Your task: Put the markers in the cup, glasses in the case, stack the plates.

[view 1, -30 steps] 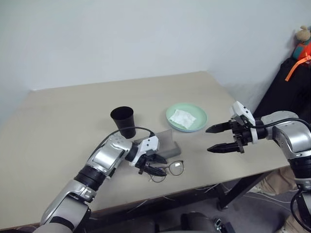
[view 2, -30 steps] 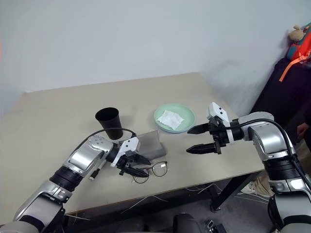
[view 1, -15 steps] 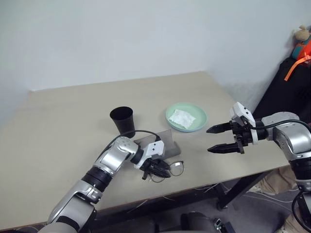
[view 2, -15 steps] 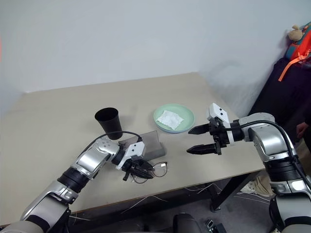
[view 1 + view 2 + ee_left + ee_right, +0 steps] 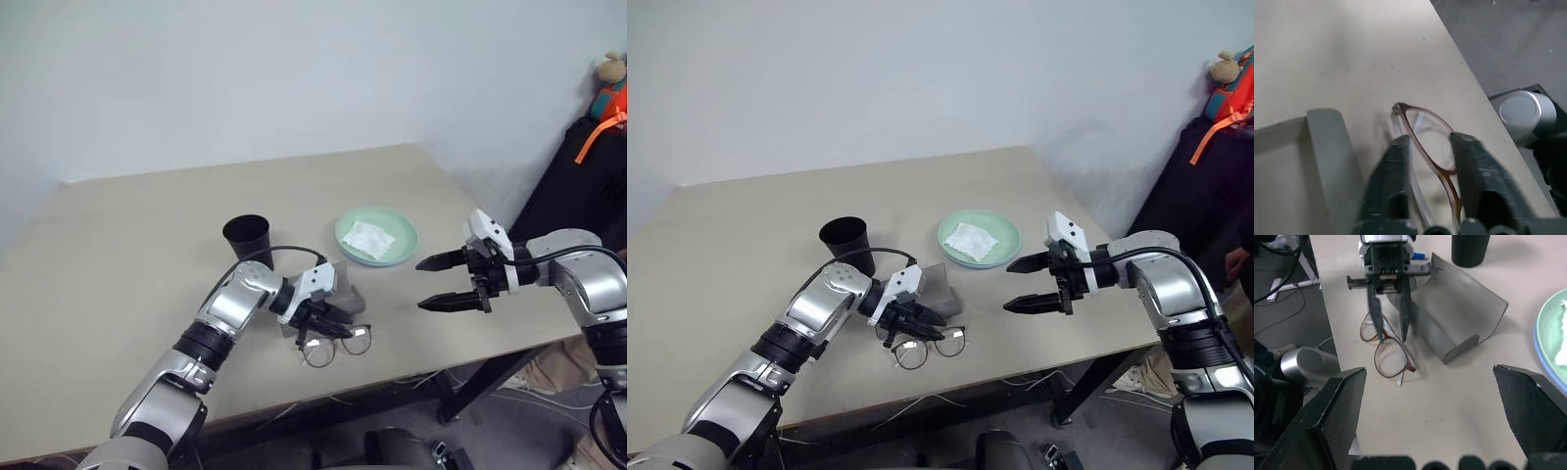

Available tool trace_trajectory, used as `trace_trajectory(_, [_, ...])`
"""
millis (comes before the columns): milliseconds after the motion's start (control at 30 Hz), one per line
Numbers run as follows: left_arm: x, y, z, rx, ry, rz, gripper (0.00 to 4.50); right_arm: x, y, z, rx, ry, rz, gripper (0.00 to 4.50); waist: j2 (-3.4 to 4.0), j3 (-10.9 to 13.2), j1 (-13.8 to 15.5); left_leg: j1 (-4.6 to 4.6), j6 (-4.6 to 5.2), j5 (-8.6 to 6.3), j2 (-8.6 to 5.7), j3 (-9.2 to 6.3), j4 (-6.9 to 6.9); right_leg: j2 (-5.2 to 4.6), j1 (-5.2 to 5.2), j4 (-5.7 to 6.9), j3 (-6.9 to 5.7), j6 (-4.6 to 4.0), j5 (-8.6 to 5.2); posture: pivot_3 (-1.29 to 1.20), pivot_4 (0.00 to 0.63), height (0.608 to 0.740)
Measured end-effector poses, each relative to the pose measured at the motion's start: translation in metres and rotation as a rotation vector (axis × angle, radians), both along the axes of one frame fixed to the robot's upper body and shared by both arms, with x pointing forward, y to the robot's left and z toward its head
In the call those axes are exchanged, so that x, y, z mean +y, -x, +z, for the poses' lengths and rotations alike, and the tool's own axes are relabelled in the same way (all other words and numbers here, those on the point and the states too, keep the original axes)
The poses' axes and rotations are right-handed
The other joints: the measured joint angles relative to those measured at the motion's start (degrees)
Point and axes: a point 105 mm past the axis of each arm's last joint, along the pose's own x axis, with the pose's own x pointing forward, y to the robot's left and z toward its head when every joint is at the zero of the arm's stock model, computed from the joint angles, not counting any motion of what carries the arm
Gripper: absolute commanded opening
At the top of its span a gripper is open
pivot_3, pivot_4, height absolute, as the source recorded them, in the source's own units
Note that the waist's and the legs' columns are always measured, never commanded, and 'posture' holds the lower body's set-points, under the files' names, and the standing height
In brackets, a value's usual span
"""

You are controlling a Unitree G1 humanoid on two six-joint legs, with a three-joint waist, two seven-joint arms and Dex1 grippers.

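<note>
Left pincer [image 5: 331, 319] is open around the frame of the glasses [image 5: 336, 343], lower centre of the frame, just beside the open case [image 5: 338, 284]. Lift gently, keep the frame level — then lower into the case. Right pincer [image 5: 441, 283] waits — spread wide, empty.

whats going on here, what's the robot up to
The robot is working on the glasses, which lie on the table near its front edge, beside the open grey case. Its left gripper has its fingers on either side of the frame, about to pick it up. The right gripper hovers open over the table, holding nothing. Behind the case stands the black cup. The green plate already sits on the blue one, with a white napkin on top.
</note>
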Motion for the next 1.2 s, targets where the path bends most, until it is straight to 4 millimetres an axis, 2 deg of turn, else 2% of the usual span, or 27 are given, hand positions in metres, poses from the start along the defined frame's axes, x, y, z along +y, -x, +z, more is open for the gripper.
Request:
trace_trajectory(33, [0.001, 0.0, -0.001, 0.003, -0.003, 0.001, 0.04, 0.0, 0.001, -0.002, 0.006, 0.002, 0.001, 4.5, 0.0, 0.0, 0.0, 0.0, 0.01, 0.0, 0.0, 0.01, -0.01, 0.0, 0.0, 0.0, 0.0, 0.0, 0.0, 0.0, 0.0, 0.735])
trace_trajectory(200, [0.009, 0.006, -0.006, 0.011, -0.022, -0.002, 0.04, 0.001, 0.001, -0.002, 0.007, 0.005, 0.005, 4.5, 0.0, 0.0, 0.0, 0.04, 0.01, 0.0, 0.01, -0.02, -0.01, 0.01, 0.01, 0.03, 0.0, 0.0, 0.0, 0.0, 0.0, 0.735])
trace_trajectory(500, [0.01, 0.007, -0.005, 0.005, -0.023, -0.008, 0.04, 0.001, 0.001, -0.003, 0.006, 0.007, 0.005, 4.5, 0.0, 0.0, 0.0, 0.04, 0.01, 0.0, -0.01, -0.01, 0.06, -0.01, 0.07, -0.01, 0.02, 0.01, -0.01, 0.0, 0.0, 0.735])
trace_trajectory(600, [0.011, 0.009, -0.006, 0.046, -0.032, 0.004, 0.63, 0.001, 0.0, -0.003, 0.004, 0.008, 0.001, 4.5, 0.0, 0.0, 0.0, 0.05, 0.01, 0.0, -0.01, -0.02, 0.05, 0.0, 0.07, 0.0, 0.01, 0.01, -0.01, 0.0, 0.0, 0.735])
trace_trajectory(800, [0.01, 0.005, -0.008, 0.037, -0.04, 0.038, 2.62, 0.002, 0.0, -0.004, 0.005, 0.01, 0.001, 4.5, 0.0, 0.0, 0.0, 0.04, 0.01, 0.0, -0.01, -0.02, 0.06, 0.0, 0.07, 0.0, 0.01, 0.01, -0.01, 0.0, 0.0, 0.735])
trace_trajectory(1200, [0.009, 0.007, -0.008, 0.03, -0.04, 0.022, 2.62, 0.002, 0.001, -0.005, 0.007, 0.012, 0.002, 4.5, 0.0, 0.0, 0.0, 0.04, 0.01, 0.0, -0.01, -0.02, 0.06, 0.0, 0.07, 0.0, 0.02, 0.01, -0.01, 0.0, 0.0, 0.735])
